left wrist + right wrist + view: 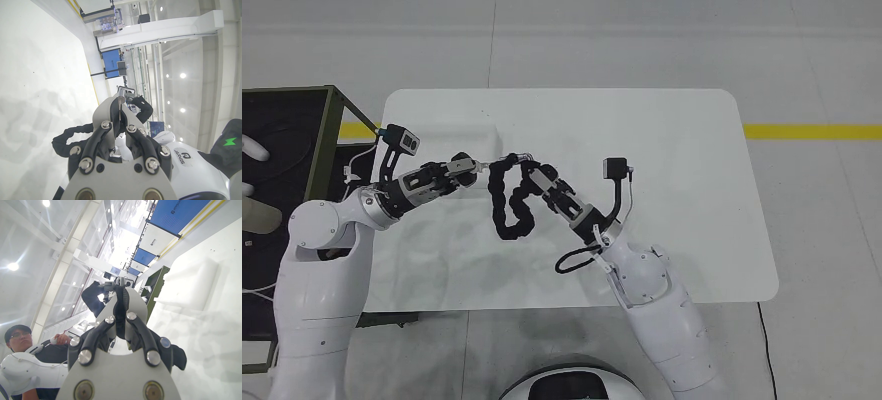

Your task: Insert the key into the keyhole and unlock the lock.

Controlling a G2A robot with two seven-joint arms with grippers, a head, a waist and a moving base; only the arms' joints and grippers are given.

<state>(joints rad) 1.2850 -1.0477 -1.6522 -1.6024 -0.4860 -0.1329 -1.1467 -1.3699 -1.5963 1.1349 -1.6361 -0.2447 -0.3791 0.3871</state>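
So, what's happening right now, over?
Left gripper shut on key, tip short of keyhole. Right gripper shut on lock. Nothing blocking.

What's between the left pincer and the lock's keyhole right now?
Only the key: held by the left pincer, its blade stops short of the lock, as the top view shows.

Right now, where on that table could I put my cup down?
The table's right half, beyond the right gripper, is bare; so is the near strip below the chain. Crowded: left of centre, where the left gripper holds the key near the lock.
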